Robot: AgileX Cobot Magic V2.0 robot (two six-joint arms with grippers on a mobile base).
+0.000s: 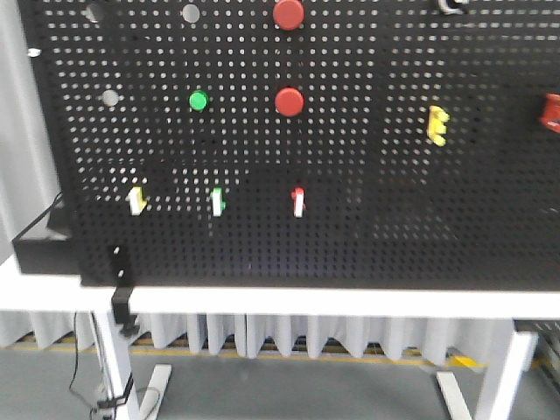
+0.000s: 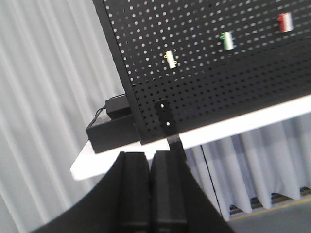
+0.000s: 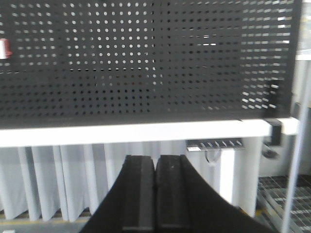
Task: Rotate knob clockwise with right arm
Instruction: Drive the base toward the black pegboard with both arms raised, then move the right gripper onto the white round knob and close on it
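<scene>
Right claw (image 3: 155,164): the two black fingers are pressed flat together with nothing between them. It faces the board from a distance and touches nothing.
Left claw (image 2: 149,159): closed the same way and empty, pointing at the board's lower left corner.
Table (image 3: 121,133): a white top whose front edge runs straight across above the right claw.
Pegboard (image 3: 146,58): black and upright, standing on the table and held by a black clamp (image 1: 121,302) at its lower left.
Grey knobs (image 1: 109,97): three round grey ones sit in the board's upper left, two on the top row and one lower. They show only in the blurred front view, well apart from both claws. I cannot tell which one the task means.
Near them: a green button (image 1: 199,101), two red buttons (image 1: 290,102), and below these a row of three small toggles (image 1: 217,202).
</scene>
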